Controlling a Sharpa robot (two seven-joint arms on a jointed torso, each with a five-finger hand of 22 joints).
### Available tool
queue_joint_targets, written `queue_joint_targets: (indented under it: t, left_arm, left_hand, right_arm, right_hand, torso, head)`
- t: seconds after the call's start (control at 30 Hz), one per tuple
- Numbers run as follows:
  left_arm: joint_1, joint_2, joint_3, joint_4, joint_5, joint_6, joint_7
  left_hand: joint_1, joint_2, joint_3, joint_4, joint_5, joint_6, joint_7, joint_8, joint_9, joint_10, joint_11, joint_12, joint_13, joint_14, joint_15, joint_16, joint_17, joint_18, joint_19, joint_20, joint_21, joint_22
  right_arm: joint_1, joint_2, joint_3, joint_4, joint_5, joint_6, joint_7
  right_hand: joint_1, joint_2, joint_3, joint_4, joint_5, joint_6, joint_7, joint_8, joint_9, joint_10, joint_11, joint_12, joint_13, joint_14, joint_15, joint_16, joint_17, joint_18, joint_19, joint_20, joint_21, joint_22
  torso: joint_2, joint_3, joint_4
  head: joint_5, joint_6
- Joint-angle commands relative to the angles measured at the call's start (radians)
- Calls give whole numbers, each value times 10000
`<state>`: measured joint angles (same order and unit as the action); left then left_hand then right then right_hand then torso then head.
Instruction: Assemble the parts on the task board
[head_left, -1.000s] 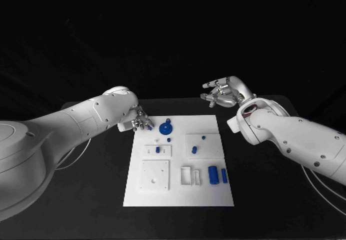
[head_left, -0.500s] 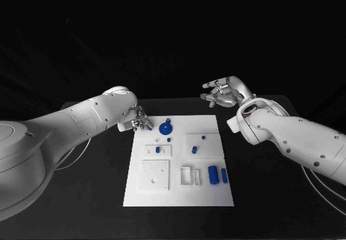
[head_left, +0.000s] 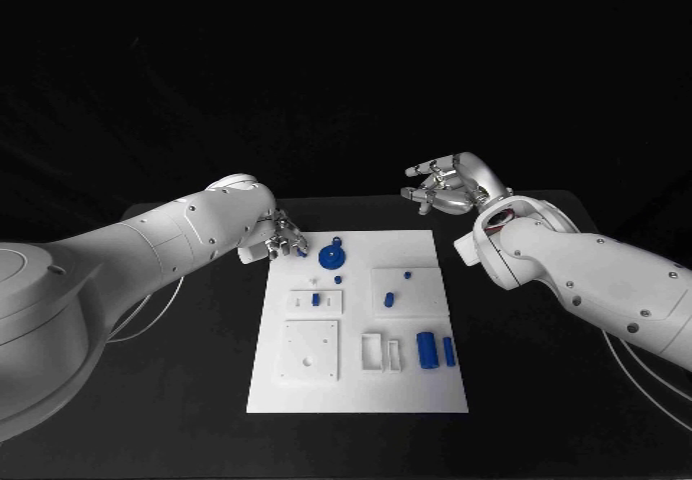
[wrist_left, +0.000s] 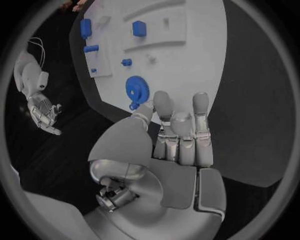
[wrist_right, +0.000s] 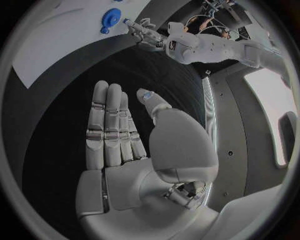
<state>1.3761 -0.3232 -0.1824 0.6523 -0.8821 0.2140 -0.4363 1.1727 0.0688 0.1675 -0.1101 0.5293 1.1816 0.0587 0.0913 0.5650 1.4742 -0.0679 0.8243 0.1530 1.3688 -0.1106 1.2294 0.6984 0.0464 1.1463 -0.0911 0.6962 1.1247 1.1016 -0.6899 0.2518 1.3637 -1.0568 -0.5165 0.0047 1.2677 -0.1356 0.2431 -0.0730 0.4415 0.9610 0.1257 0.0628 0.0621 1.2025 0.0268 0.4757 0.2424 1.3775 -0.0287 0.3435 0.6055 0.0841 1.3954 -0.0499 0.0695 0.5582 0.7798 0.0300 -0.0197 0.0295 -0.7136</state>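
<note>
Head view, board: task board (head_left: 356, 385) lying white in the middle of the black table (head_left: 534, 380), long side running away from the robot; bare table on both long sides and at the near edge.
Head view, parts: blue disc part (head_left: 332, 258) near the far left corner; two small blue pieces (head_left: 316, 298) just nearer; another blue piece (head_left: 388, 298) on the raised square to the right; two upright blue bars (head_left: 427, 349) near the right edge, beside a white slotted holder (head_left: 374, 352).
Head view, left hand: left hand (head_left: 283, 240) poised at the far left corner of the board, just beside the disc, apparently not touching it; a small blue piece at its fingertips.
Head view, right hand: right hand (head_left: 450, 188) raised beyond the far right corner, well apart from every part, fingers loosely curled, nothing held.
Left wrist view: left hand (wrist_left: 181, 142) with fingers bent towards the thumb, closed on a small piece; blue disc part (wrist_left: 136, 90) just past the fingertips (wrist_left: 164, 104), near the board's edge.
Right wrist view: right hand (wrist_right: 115, 135) with fingers side by side, thumb apart, empty, over bare table; board corner with the disc (wrist_right: 111, 20) well away.
Step, as judged: small blue piece grasped, beside the disc.
Next move, as judged: move away with the small blue piece, without pushing the disc across the board.
Room: free table off the far left corner for the wrist; small pieces near the disc the likeliest to be knocked.
</note>
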Motion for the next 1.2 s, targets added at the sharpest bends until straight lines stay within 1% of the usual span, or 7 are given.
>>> queue_joint_targets:
  t: [0.03, 0.23, 0.27, 0.37, 0.47, 0.83, 1.2]
  left_arm:
    - [3, -33, 1, 90, 361, -584, 294]
    - [10, -194, 1, 302, 635, -845, 311]
    - [15, -251, 2, 383, 656, -878, 301]
    - [40, -483, 2, 745, 695, -1089, 229]
    - [70, -739, 3, 1163, 741, -1238, 155]
    - [101, -1842, -23, 2939, 577, -2215, -55]
    - [101, -3273, -429, 5296, 18, -3004, -510]
  left_hand:
    - [-122, -31, 618, -584, 229, 884, -722, -105, 1354, 408, -152, 109, -200, 110, -11, 63, 128, 186, 94, -13, -108, 197]
    - [-469, -102, 1031, -893, 588, 1070, -763, -204, 1538, 407, -203, 383, -623, 254, -54, 190, 407, 185, 261, -56, -323, 664]
    - [-451, -91, 1288, -982, 44, 1084, -766, -214, 1532, 407, -209, 399, -673, 273, -60, 217, 462, 190, 275, -66, -351, 717]
    - [-857, -382, 2174, -1000, -103, 1269, -808, -197, 1550, 408, -249, 538, -840, 347, -79, 302, 637, 194, 396, -78, -506, 1015]
    - [-970, -561, 2331, -846, -38, 1729, -1030, -173, 2873, 383, -431, 379, 1, 440, -212, -23, 451, -20, 581, -295, -819, 1194]
    - [-767, -675, 2414, -682, -26, 1732, -1015, -249, 2874, 385, -453, 76, 721, 520, -242, -114, 542, -56, 893, -341, -1447, 1893]
    - [-769, -734, 2476, -684, 82, 1833, -1041, -251, 2876, 390, -476, 73, 801, 574, -254, -92, 610, -51, 1022, -336, -1634, 2022]
  right_arm:
    - [0, 10, 7, 2, 8, 97, 67]
    - [0, -4, 7, -2, 12, 93, 68]
    - [0, -10, 7, -2, 14, 93, 68]
    - [0, -33, 7, 0, 32, 97, 67]
    - [0, -69, 7, 2, 48, 104, 62]
    - [-1, -136, 7, -18, 120, 122, 68]
    - [-30, -207, 7, -75, 176, 131, 93]
  right_hand:
    - [69, 15, -42, -20, 14, -19, 60, -26, -12, -27, 6, 36, -15, 45, 26, -48, 8, -112, -30, 33, 53, -9]
    - [69, 15, -42, -20, 14, -19, 60, -26, -12, -27, 6, 36, -15, 45, 26, -48, 8, -112, -30, 33, 53, -9]
    - [69, 15, -42, -20, 14, -19, 60, -26, -12, -27, 6, 36, -15, 45, 26, -48, 8, -112, -30, 33, 53, -9]
    - [81, 9, -41, -31, 31, -31, 62, -28, -14, -26, 5, 39, -18, 50, 24, -49, 11, -111, -25, 31, 57, -23]
    - [77, 8, -41, -30, 54, -10, 59, -25, -12, -25, 3, 39, -20, 54, 23, -49, 13, -111, -25, 31, 59, -27]
    - [73, 8, -35, -33, 96, -22, 61, -27, -13, -25, 4, 36, -26, 49, 24, -55, 14, -112, -26, 30, 63, -33]
    - [69, 9, -31, -35, 118, -11, 62, -26, -12, -23, 3, 39, -28, 54, 23, -55, 16, -111, -23, 29, 67, -38]
  torso:
    - [2, 6, -2]
    - [-9, 7, 6]
    - [-11, 8, 4]
    - [-28, 5, 20]
    - [-41, 4, 47]
    - [-121, -23, 181]
    - [-186, -26, 223]
  head:
    - [-7, 13]
    - [1, 3]
    - [6, -3]
    - [14, -4]
    - [7, 16]
    - [2, -46]
    - [106, -191]
